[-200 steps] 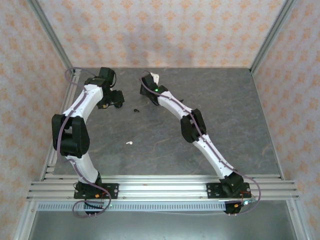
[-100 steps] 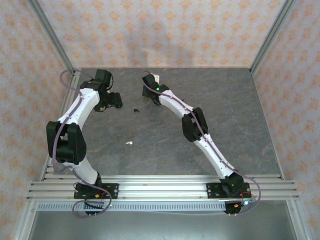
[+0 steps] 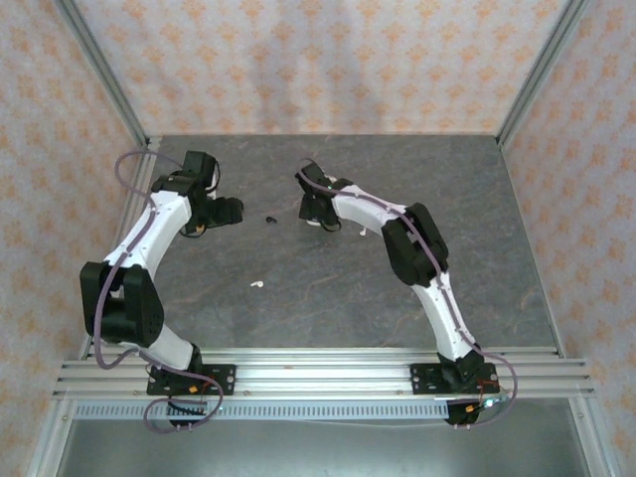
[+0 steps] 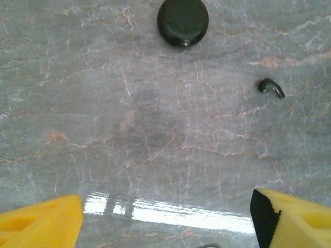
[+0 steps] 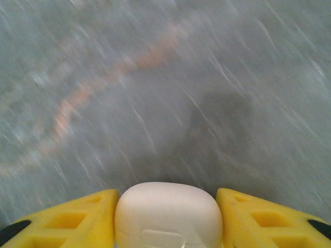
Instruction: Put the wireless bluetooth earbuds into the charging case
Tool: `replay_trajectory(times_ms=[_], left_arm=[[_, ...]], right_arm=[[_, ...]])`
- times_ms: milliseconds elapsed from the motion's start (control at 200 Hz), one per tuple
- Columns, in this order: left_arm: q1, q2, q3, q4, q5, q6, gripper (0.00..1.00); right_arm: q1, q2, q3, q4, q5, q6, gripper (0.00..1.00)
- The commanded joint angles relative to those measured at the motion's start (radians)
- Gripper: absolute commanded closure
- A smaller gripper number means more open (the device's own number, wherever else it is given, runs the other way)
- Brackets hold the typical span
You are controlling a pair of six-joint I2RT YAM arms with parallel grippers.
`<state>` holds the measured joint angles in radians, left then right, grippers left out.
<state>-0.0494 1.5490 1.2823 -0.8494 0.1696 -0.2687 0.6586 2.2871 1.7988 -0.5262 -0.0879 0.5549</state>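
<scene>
Earbuds: a black earbud (image 4: 271, 88) lies right of centre in the left wrist view; a white earbud (image 3: 256, 284) lies alone below centre in the top view, well apart from both arms.
Cases: the white charging case (image 5: 168, 214) sits at bottom centre of the blurred right wrist view; a round black case (image 4: 182, 21) rests at top centre of the left wrist view.
Fingers: the right fingers (image 5: 77, 219) clamp the white charging case from both sides; the left fingers (image 4: 41, 222) are spread wide, holding nothing.
Worktop (image 3: 477, 248): grey, marbled.

The table (image 3: 328, 288) is grey with thin orange lines. The walls (image 3: 328, 60) are pink with orange flowers. The fingers (image 5: 77, 219) are yellow, the case (image 5: 168, 214) white, one earbud (image 4: 270, 88) black.
</scene>
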Motion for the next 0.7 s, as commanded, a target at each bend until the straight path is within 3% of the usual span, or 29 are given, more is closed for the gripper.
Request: replay_trajectory(times_ms=[0,135,215,350,695], left_arm=[[0.004,-0.039,-0.041,0.011,0.045,0.024,0.15],[-0.012,-0.058,-0.079,0.031,0.073,0.017,0.15],[-0.030,-0.072,-0.103,0.059,0.096,0.027,0.15],[-0.058,-0.114,-0.151,0.134,0.164,0.044,0.14],[-0.100,-0.137,-0.164,0.130,0.180,0.081,0.14]], right_arm=[[0.027,-0.122,-0.162,-0.022,-0.027,0.118,0.48],[0.047,-0.192,-0.280,-0.037,-0.046,0.167,0.47],[0.047,-0.200,-0.290,-0.059,-0.081,0.180,0.39],[0.047,-0.186,-0.212,-0.168,-0.121,0.138,0.28],[0.047,-0.058,-0.023,-0.338,-0.094,0.086,0.26]])
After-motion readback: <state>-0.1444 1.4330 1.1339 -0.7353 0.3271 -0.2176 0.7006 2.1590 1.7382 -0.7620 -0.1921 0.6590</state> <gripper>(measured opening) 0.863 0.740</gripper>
